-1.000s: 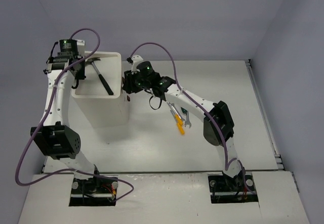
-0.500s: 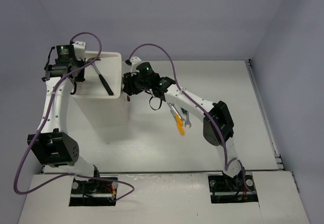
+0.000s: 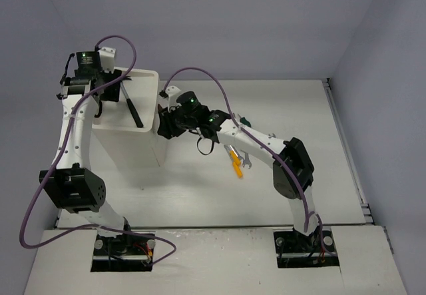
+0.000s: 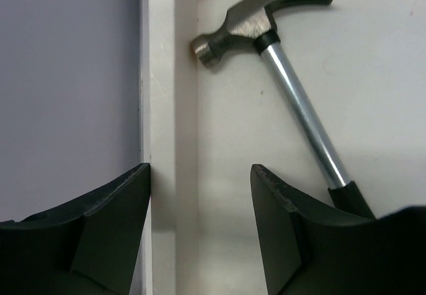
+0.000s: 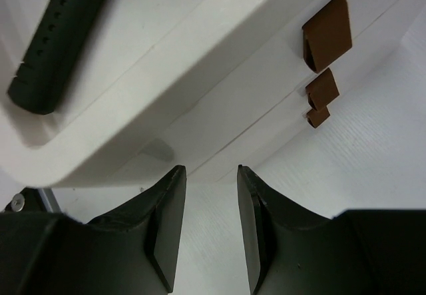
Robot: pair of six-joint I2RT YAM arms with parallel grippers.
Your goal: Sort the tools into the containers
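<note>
I see the white surface point(image 3: 299, 108) filling the middle of the overhead view, and the tall white cabinet point(image 3: 130, 155) stands at its left side, its shallow top tray point(image 3: 150, 75) in the upper left of the frame. My left arm rises along the left edge and bends over that tray. The left claw point(image 3: 110, 88) hangs above the tray's left rim, and in its wrist view the left claw point(image 4: 200, 175) is spread wide with nothing between the fingers, one finger on each side of the rim. My right arm reaches from the lower right across the middle of the frame to the cabinet's right face. The right claw point(image 3: 165, 123) sits just beside the upper corner there; in its own view the right claw point(image 5: 210, 170) is parted only narrowly and holds nothing. The hammer point(image 4: 293, 102) lies loose in the tray, its steel head against the inner wall at the top of the frame and its shaft running down to the right to the black grip. On the surface, below the right forearm, the yellow-handled screwdriver point(image 3: 235, 163) lies with a small silver wrench point(image 3: 244, 158) just beside it. Three dark-red drawer handles point(image 5: 327, 32) show in a row at the upper right of the right wrist view.
</note>
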